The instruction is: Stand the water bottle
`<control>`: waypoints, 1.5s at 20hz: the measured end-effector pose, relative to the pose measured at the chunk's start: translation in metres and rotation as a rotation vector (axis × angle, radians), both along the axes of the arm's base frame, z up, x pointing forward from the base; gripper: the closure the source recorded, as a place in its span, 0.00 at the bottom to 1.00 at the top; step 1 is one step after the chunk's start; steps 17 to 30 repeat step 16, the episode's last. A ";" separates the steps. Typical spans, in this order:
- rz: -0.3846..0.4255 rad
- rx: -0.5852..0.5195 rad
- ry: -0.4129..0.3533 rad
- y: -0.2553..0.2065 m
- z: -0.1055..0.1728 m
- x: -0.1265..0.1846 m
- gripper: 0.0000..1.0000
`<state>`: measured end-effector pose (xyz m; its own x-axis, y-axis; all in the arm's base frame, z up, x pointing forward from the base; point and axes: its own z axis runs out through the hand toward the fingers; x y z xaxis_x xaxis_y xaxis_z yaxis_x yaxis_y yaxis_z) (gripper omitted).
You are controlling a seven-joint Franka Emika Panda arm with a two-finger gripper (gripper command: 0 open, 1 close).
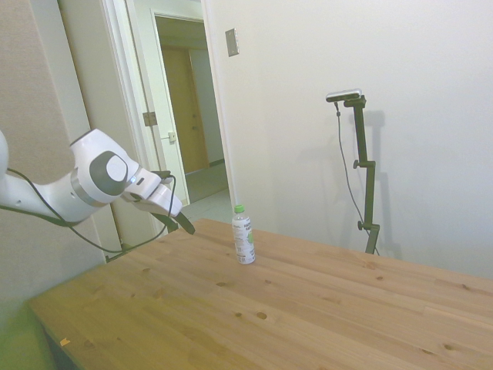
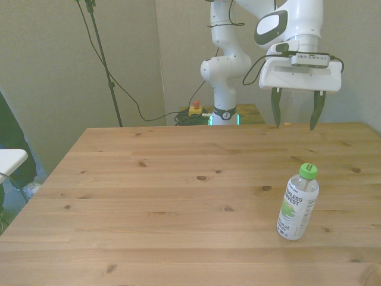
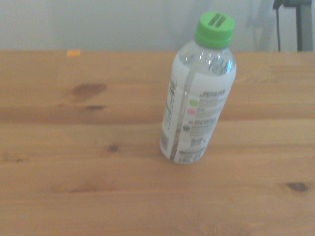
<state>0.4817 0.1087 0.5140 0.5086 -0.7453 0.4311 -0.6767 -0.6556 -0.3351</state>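
The water bottle (image 2: pixel 297 205) stands upright on the wooden table (image 2: pixel 178 196), a clear slim bottle with a green cap and a white label. It shows in the side view (image 1: pixel 243 235) and in the wrist view (image 3: pixel 197 93) too. My gripper (image 2: pixel 296 126) hangs open above the table's far edge, well behind the bottle and apart from it, with nothing between its dark fingers (image 2: pixel 275 110). In the side view the gripper (image 1: pixel 185 224) is to the left of the bottle, at about the bottle's height.
A dark cable (image 2: pixel 128 95) hangs behind the table at the front view's left. A white object (image 2: pixel 11 159) sticks in at that view's left edge. An open doorway (image 1: pixel 189 108) lies beyond the table in the side view.
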 end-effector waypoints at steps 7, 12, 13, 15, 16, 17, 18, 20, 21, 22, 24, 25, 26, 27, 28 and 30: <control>0.073 0.030 0.168 -0.044 0.064 -0.025 0.00; 0.088 0.034 0.248 -0.062 0.066 -0.034 0.00; 0.090 0.034 0.260 -0.067 0.068 -0.037 0.00; 0.095 0.031 0.287 -0.077 0.072 -0.044 0.00; 0.097 0.028 0.297 -0.081 0.074 -0.048 0.00; 0.097 0.028 0.297 -0.081 0.074 -0.048 0.00; 0.097 0.028 0.297 -0.081 0.074 -0.048 0.00; 0.097 0.028 0.297 -0.081 0.074 -0.048 0.00; 0.097 0.028 0.297 -0.081 0.074 -0.048 0.00; 0.097 0.028 0.297 -0.081 0.074 -0.048 0.00; 0.097 0.028 0.297 -0.081 0.074 -0.048 0.00; 0.097 0.028 0.297 -0.081 0.074 -0.048 0.00; 0.097 0.028 0.297 -0.081 0.074 -0.048 0.00; 0.097 0.028 0.297 -0.081 0.074 -0.048 0.00; 0.097 0.028 0.297 -0.081 0.074 -0.048 0.00; 0.097 0.028 0.297 -0.081 0.074 -0.048 0.00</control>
